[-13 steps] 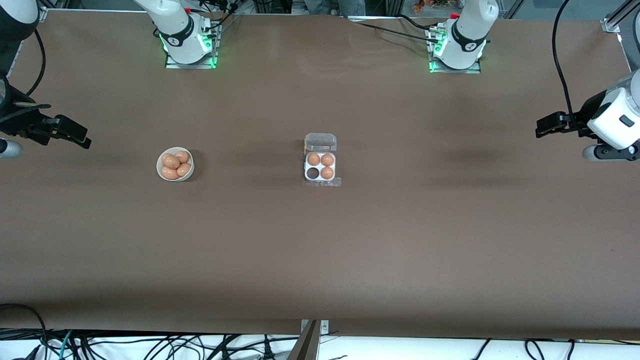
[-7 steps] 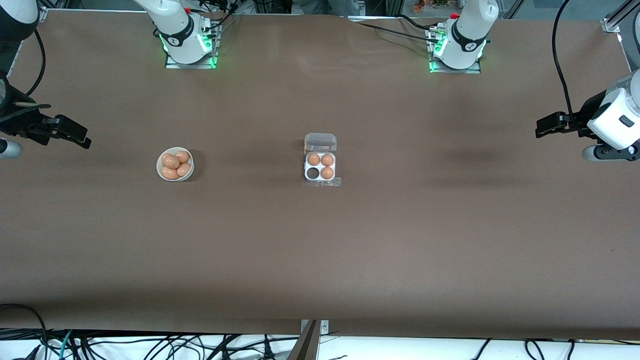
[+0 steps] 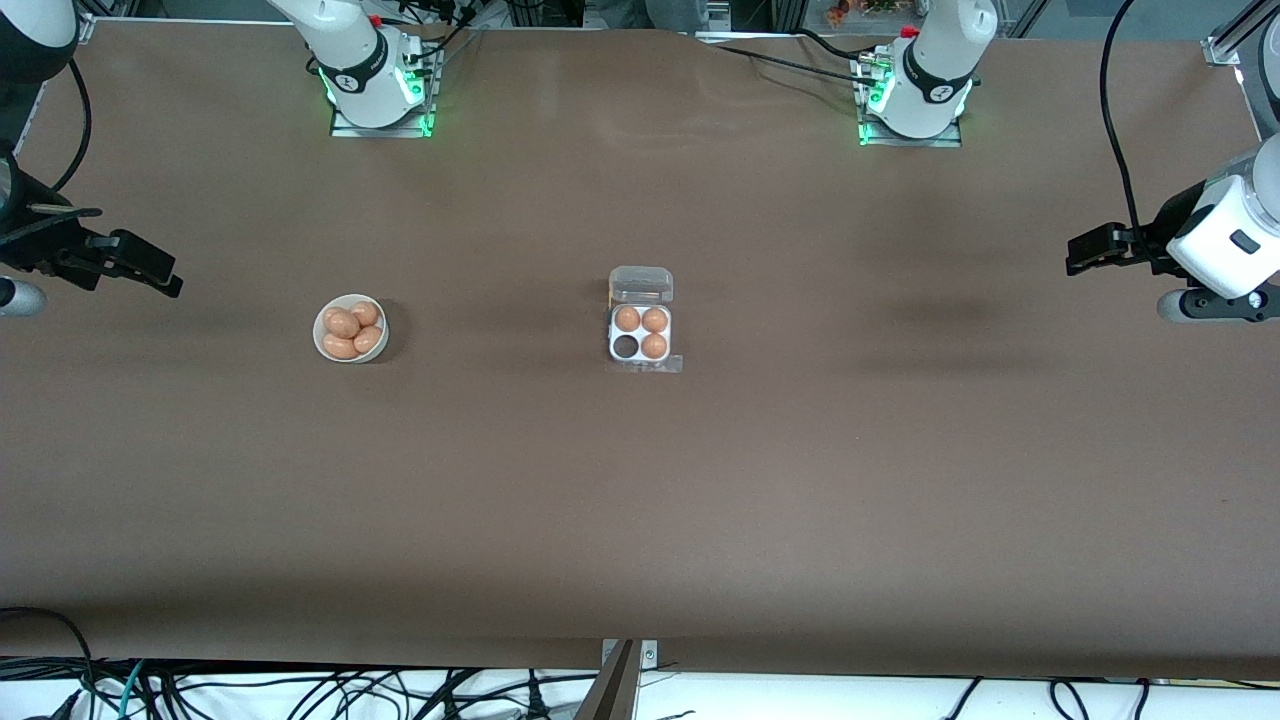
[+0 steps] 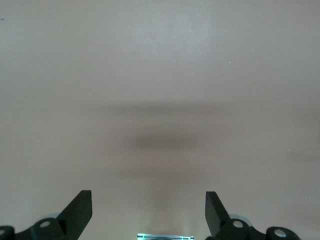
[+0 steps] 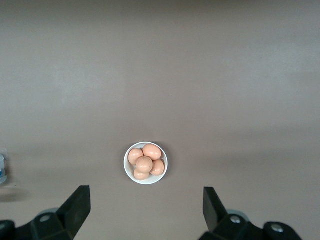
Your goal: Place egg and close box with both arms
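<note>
- My right gripper (image 3: 165, 280) hangs over bare table at the right arm's end, its fingers (image 5: 75, 210) spread wide with nothing between them.
- Toward the table's middle from that gripper sits a round white bowl (image 3: 322, 345) holding a heap of orange-brown eggs (image 3: 352, 329); my right wrist view looks down on that bowl (image 5: 129, 172) and its eggs (image 5: 145, 163).
- My left gripper (image 3: 1080, 252) hangs over bare table at the left arm's end, fingers (image 4: 80, 212) likewise wide apart and holding nothing.
- The box (image 3: 640, 357) lies at the table's middle, between my two grippers and well apart from both.
- Its clear lid (image 3: 641, 284) lies open.
- Three cells hold eggs; the cell nearer the front camera, on the bowl's side, shows dark.
</note>
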